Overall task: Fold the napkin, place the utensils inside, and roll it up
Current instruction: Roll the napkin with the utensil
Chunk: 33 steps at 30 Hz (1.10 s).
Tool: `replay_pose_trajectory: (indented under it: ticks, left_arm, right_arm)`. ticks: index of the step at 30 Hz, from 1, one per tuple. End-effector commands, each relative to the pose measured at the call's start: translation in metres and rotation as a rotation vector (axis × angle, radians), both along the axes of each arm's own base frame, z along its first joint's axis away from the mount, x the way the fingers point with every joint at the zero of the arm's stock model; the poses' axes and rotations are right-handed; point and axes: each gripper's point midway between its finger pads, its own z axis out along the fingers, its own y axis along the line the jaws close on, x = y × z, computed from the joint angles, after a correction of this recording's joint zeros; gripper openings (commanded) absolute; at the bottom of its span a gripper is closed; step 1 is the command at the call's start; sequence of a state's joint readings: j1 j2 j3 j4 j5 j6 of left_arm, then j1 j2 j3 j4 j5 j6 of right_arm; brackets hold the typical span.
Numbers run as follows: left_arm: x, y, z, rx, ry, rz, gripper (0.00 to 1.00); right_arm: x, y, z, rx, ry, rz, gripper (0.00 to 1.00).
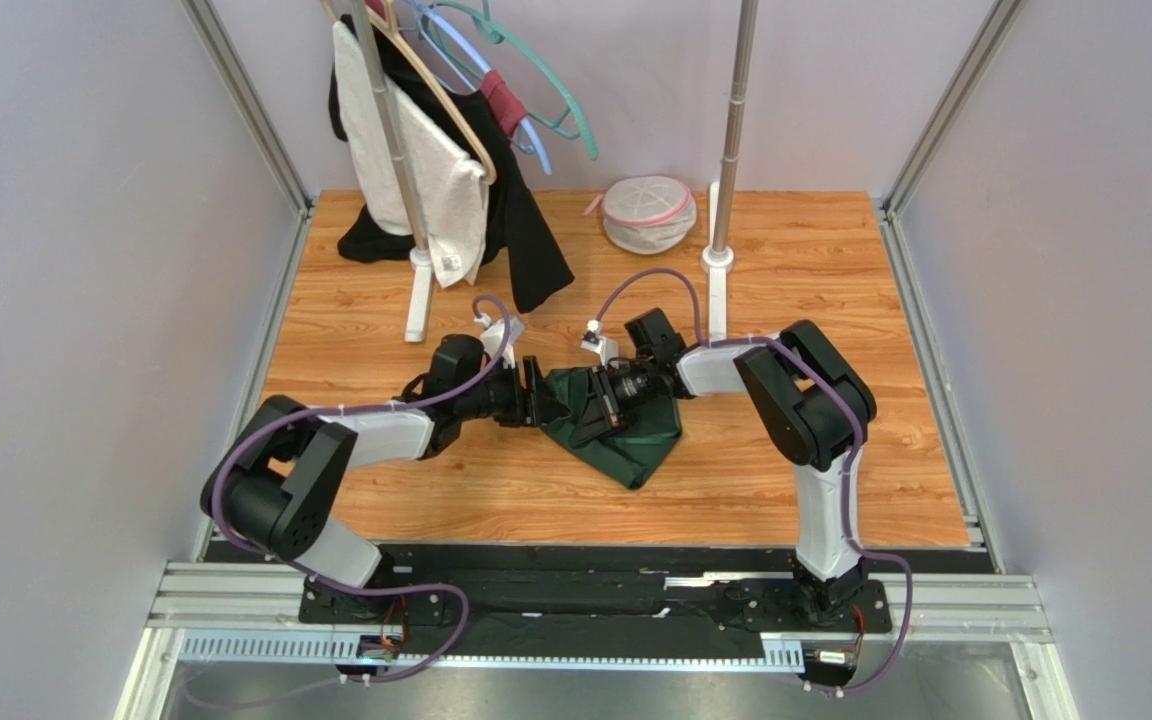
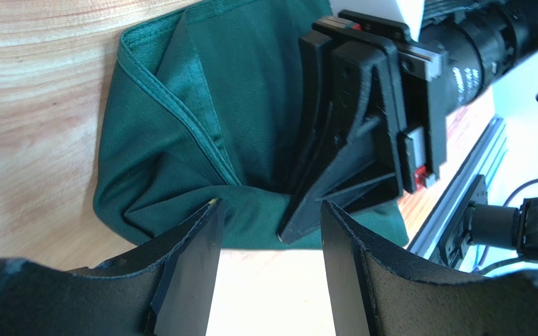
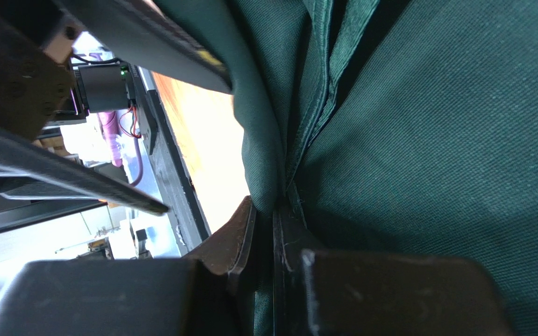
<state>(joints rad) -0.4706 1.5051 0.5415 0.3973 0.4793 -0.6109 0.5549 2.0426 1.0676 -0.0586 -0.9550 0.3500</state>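
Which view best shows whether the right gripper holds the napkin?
Right wrist: the right gripper is shut on a napkin fold. Left wrist shows only its outside; top view is too far.

My right hand (image 2: pixel 298 213), pinched on the napkin (image 2: pixel 244 91), blocks the way just ahead of my left hand (image 2: pixel 268 227), fingers parted; bare desk (image 1: pixel 537 503) lies free nearside.
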Motion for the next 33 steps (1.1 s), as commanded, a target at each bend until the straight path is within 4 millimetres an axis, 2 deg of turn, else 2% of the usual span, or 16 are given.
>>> replay_pose_trajectory:
  ticks: [1,9,12,13,16,19,20,21,23,25,27,28,30,31,33]
  left_arm:
    - [0.014,-0.016,0.014,-0.082,-0.068,-0.013,0.62]
    - [0.021,-0.021,-0.006,-0.112,-0.05,0.014,0.62]
    - [0.018,-0.018,-0.018,-0.097,-0.019,0.025,0.62]
    - [0.016,-0.017,-0.021,-0.091,-0.008,0.028,0.62]
    - [0.014,-0.015,-0.029,-0.076,0.021,0.036,0.62]
    - [0.011,-0.015,-0.038,-0.066,0.052,0.033,0.62]
    - [0.012,-0.016,-0.039,-0.068,0.055,0.028,0.62]
    - [0.011,-0.017,-0.039,-0.069,0.06,0.025,0.62]
    - [0.011,-0.017,-0.042,-0.067,0.069,0.021,0.62]
    - [0.011,-0.018,-0.043,-0.064,0.073,0.015,0.62]
    - [0.011,-0.018,-0.042,-0.065,0.078,0.014,0.62]
    - [0.011,-0.018,-0.044,-0.063,0.082,0.012,0.62]
    - [0.011,-0.02,-0.043,-0.066,0.09,0.006,0.62]
    - [0.011,-0.021,-0.043,-0.069,0.093,0.005,0.62]
    - [0.012,-0.023,-0.042,-0.076,0.102,0.004,0.62]
  right_arm:
    - [0.001,-0.024,-0.047,-0.167,0.012,-0.07,0.0]
    - [0.0,-0.026,-0.046,-0.176,0.003,-0.072,0.02]
    - [0.0,-0.027,-0.039,-0.172,-0.022,-0.07,0.12]
    - [-0.001,-0.027,-0.038,-0.174,-0.023,-0.07,0.21]
    - [0.002,-0.03,-0.026,-0.183,-0.06,-0.083,0.39]
    - [0.005,-0.036,-0.012,-0.21,-0.107,-0.107,0.49]
    - [0.006,-0.04,-0.011,-0.23,-0.122,-0.121,0.5]
    - [0.009,-0.04,0.002,-0.221,-0.157,-0.133,0.51]
    - [0.011,-0.048,0.006,-0.258,-0.186,-0.159,0.52]
    - [0.012,-0.052,0.024,-0.254,-0.246,-0.182,0.53]
    - [0.011,-0.062,0.026,-0.286,-0.292,-0.207,0.54]
    - [0.013,-0.063,0.041,-0.271,-0.343,-0.221,0.54]
    - [0.011,-0.073,0.041,-0.302,-0.405,-0.232,0.54]
    - [0.008,-0.072,0.051,-0.29,-0.446,-0.226,0.55]
    - [0.006,-0.076,0.051,-0.327,-0.491,-0.216,0.56]
